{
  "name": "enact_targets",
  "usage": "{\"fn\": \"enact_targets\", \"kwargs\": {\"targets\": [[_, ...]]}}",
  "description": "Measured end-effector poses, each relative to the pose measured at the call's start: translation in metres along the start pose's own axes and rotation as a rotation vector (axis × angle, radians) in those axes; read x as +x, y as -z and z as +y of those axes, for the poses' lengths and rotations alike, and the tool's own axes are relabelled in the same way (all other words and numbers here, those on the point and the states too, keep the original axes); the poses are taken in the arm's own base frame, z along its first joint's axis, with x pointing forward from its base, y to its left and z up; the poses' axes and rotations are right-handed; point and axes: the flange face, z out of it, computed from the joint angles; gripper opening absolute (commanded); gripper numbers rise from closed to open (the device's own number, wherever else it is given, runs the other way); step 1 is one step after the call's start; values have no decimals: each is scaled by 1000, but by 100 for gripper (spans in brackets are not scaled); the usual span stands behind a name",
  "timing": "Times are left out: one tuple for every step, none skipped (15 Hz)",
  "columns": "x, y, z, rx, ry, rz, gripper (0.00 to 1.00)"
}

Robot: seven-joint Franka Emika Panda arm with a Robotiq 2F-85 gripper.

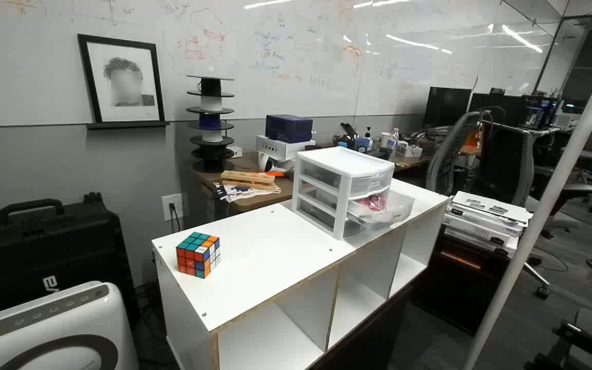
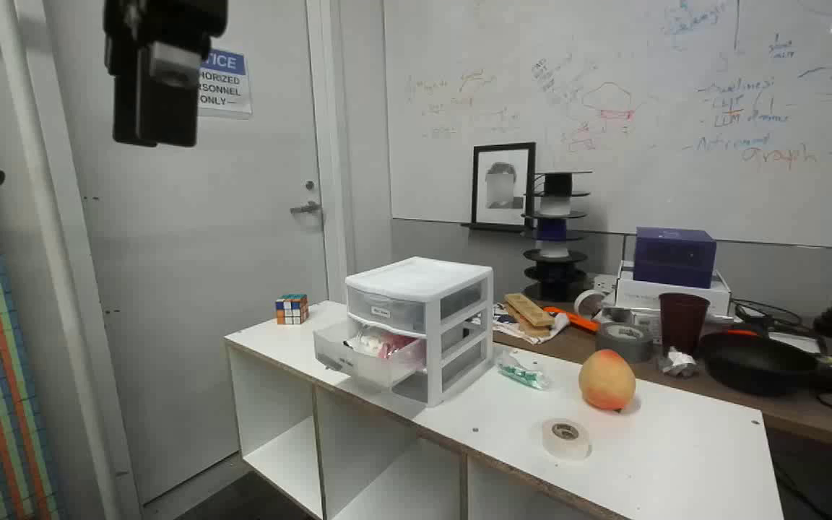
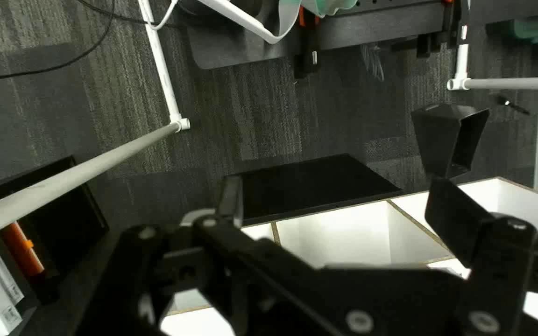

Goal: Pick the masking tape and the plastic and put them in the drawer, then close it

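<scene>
Wrist view: gripper is spread wide, nothing held between the jaws. Floor and shelf are caught, shelf at 4 o'clock; no pick item can be made out.

In an exterior view: gripper is seen high at 10 o'clock, well apart from everything. Drawer, middle of 3 in the unit, is pulled out toward 8 o'clock; pink and white contents can't be identified. Tape is laid flat on the shelf, 4 o'clock from the unit. Plastic (presumably, green and clear) is at 11 o'clock from the tape, fruit at 1 o'clock. Step, as judged: 1st pick to be started, 0 of 2 items stowed. Next: gripper to be brought across and lowered over tape, fruit not to be bumped.

In an exterior view: cube is shown at 8 o'clock from the unit, drawer at 4 o'clock. Tape, plastic, fruit aren't visible, probably hidden by the unit; gripper can't be made out.
</scene>
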Motion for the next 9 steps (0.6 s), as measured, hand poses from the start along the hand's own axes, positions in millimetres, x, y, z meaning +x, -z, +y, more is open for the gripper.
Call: {"fn": "enact_targets", "kwargs": {"targets": [[0, 2, 0, -1, 0, 4, 100], [0, 4, 1, -2, -1, 9, 100], [-1, 6, 1, -3, -1, 15, 100], [-1, 7, 1, -3, -1, 17, 100], [-2, 7, 1, -3, -1, 17, 100], [-2, 7, 1, -3, -1, 17, 100], [-2, 7, 1, -3, -1, 17, 100], [-2, 7, 1, -3, -1, 17, 100], [-2, 7, 1, -3, -1, 17, 100]]}}
